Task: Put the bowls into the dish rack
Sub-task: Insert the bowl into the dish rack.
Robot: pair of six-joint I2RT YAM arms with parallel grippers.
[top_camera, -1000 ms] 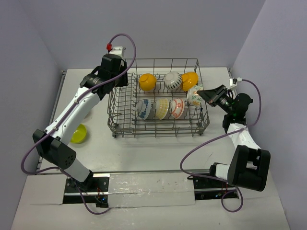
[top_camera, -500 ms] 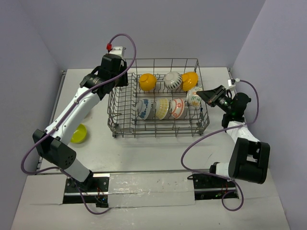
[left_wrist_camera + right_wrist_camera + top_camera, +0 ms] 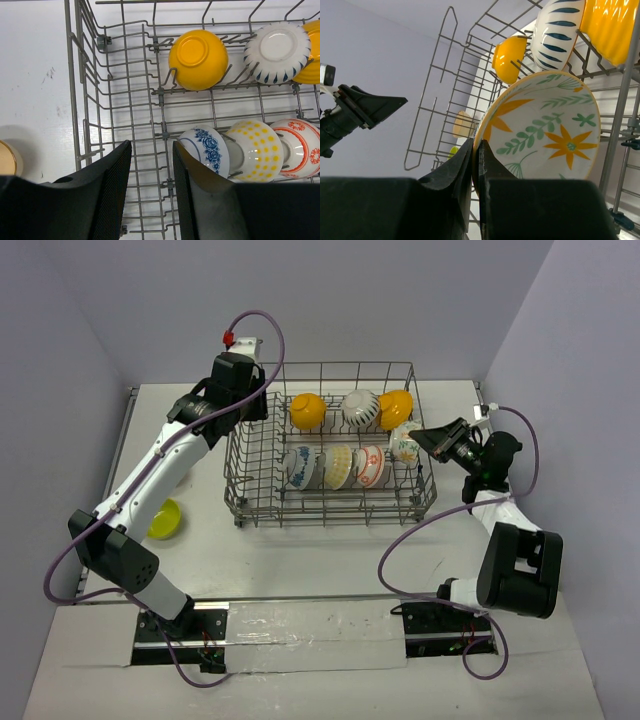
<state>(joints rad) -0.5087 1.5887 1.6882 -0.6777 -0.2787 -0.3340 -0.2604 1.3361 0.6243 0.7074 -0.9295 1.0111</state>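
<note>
The grey wire dish rack (image 3: 250,455) holds an orange bowl (image 3: 307,411), a white striped bowl (image 3: 360,408), a second orange bowl (image 3: 396,408), a blue-patterned bowl (image 3: 298,467), a yellow-dotted bowl (image 3: 337,467) and a red-and-white bowl (image 3: 371,466). My right gripper (image 3: 475,150) is shut on the rim of a floral bowl (image 3: 545,135), held on edge at the rack's right side (image 3: 405,443). My left gripper (image 3: 152,190) is open and empty above the rack's left part, next to the blue-patterned bowl (image 3: 207,150). A lime green bowl (image 3: 165,519) lies on the table left of the rack.
A tan bowl (image 3: 6,157) sits on the table just left of the rack, under my left arm. The rack's left columns of tines (image 3: 125,100) hold nothing. Grey walls close in on three sides.
My right arm's wrist has shifted slightly while the floral bowl stays at the rack's right side. My left arm has not moved.
</note>
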